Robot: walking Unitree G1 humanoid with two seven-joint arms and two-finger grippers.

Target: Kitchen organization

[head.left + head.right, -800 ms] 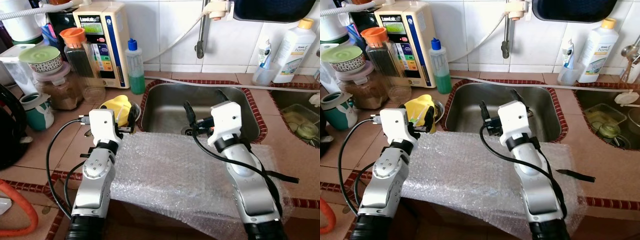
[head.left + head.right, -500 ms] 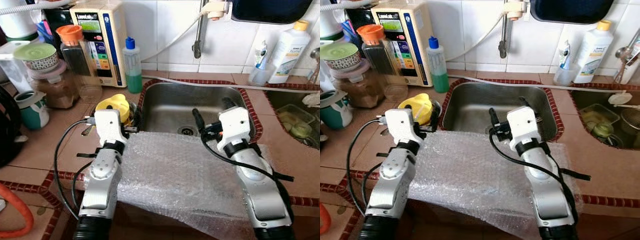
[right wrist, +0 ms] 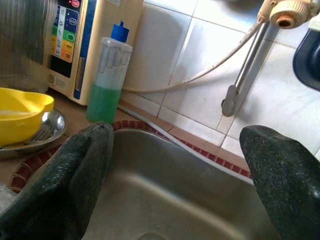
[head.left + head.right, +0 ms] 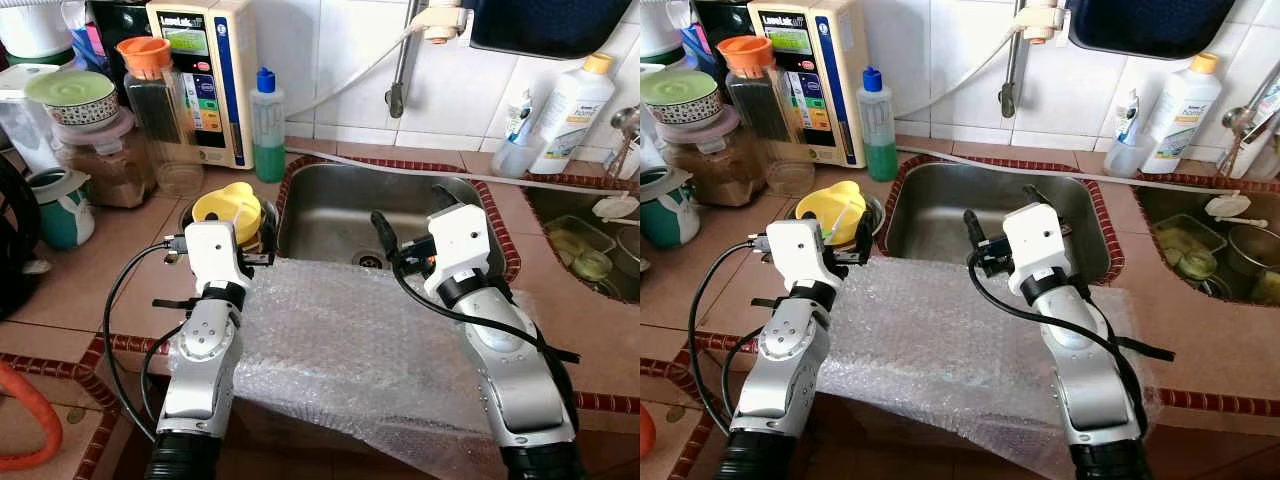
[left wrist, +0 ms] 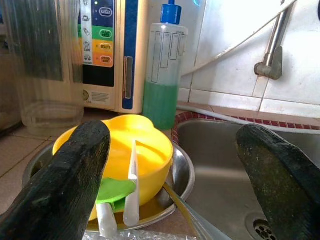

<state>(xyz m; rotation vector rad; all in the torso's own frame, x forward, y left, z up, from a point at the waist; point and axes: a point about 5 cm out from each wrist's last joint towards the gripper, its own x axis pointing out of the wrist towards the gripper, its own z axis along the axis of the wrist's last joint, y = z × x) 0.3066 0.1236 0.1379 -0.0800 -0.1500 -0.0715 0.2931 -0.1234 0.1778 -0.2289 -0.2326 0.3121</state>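
A yellow plastic bowl sits in a shallow round steel dish on the tiled counter, just left of the left-hand stainless steel sink. Two white utensil handles lean in the bowl beside a green piece. A steel fork rests in the dish.

Two grippers hover above one sheet of clear bubble wrap draped over the near counter edge. The left gripper is near the bowl, fingers spread wide, grasping nothing. The right gripper is over the sink's near rim, fingers likewise parted and empty.

Beyond stand one clear bottle of green liquid with a blue cap, one cream water appliance and one tall clear jar with an orange lid. Far right, one white bottle with a yellow cap. The jars at far left are partly cut off.
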